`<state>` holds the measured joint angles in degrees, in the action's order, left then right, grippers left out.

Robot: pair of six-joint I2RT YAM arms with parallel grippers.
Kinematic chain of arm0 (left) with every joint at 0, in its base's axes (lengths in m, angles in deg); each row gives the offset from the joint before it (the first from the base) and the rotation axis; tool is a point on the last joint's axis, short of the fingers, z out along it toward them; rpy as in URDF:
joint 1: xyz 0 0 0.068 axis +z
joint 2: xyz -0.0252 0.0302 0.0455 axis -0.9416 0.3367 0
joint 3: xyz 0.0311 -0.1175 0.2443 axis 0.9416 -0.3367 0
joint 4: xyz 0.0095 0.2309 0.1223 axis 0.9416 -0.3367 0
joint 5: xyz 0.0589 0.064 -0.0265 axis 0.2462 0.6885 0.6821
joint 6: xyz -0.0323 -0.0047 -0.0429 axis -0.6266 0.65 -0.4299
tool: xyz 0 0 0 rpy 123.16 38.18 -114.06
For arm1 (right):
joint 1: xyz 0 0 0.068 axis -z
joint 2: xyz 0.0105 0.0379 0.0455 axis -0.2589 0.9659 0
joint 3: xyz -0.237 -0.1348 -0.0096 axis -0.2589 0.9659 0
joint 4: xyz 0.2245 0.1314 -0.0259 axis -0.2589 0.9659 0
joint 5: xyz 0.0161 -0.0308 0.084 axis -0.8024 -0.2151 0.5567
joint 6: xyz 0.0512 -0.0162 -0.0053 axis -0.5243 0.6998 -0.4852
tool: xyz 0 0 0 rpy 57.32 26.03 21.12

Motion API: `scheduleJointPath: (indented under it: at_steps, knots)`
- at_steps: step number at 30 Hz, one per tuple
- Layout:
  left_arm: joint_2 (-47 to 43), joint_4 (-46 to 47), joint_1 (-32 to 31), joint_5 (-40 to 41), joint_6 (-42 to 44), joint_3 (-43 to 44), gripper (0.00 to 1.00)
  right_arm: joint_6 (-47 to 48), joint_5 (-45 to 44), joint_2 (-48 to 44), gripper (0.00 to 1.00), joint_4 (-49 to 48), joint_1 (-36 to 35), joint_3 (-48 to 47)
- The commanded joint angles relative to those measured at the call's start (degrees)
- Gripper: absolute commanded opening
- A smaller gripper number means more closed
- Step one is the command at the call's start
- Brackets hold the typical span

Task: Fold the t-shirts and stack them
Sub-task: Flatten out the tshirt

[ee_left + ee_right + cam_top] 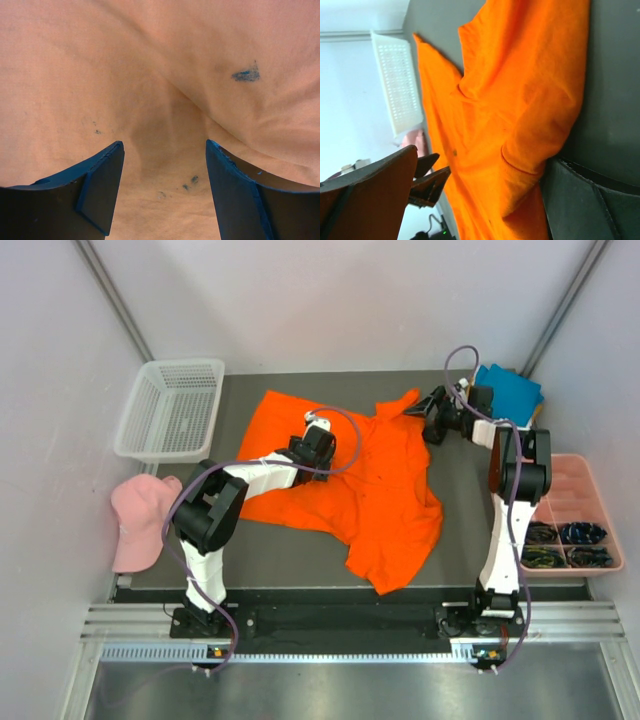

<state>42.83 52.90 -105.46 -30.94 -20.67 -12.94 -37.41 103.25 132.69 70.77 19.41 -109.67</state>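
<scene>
A bright orange t-shirt lies spread and rumpled across the dark table. My left gripper hangs close over its upper middle. In the left wrist view the left gripper is open, with marked orange fabric below the fingers and nothing pinched. My right gripper is at the shirt's back right sleeve. In the right wrist view the right gripper stands wide open, and the hemmed sleeve lies between its fingers. A folded teal blue t-shirt sits at the back right corner.
A white mesh basket stands at the back left. A pale pink cap lies at the table's left edge. A pink compartment tray with dark small items sits on the right. Grey walls close in the back and sides.
</scene>
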Motion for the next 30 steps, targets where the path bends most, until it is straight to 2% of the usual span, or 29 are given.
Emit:
scheduleJointPath:
  at_steps: [1,6,9,20,30]
  knots:
    - [-0.9,0.2,0.3,0.6,0.2,0.4,0.71,-7.6,6.5,2.0,0.99,-12.1,0.1,-0.1]
    - [-0.9,0.1,0.7,0.5,0.2,0.3,0.71,-19.5,10.4,2.5,0.99,-29.5,0.3,2.5]
    - [-0.9,0.0,0.8,0.5,0.3,0.4,0.71,-24.3,11.2,2.5,0.99,-36.1,0.6,3.3]
    - [-0.4,-0.3,0.9,0.4,0.2,0.7,0.70,-23.8,10.7,0.1,0.99,-35.9,2.0,2.8]
    - [0.1,-0.4,0.9,0.1,0.1,1.2,0.70,-30.5,11.4,-0.4,0.99,-44.5,4.8,3.9]
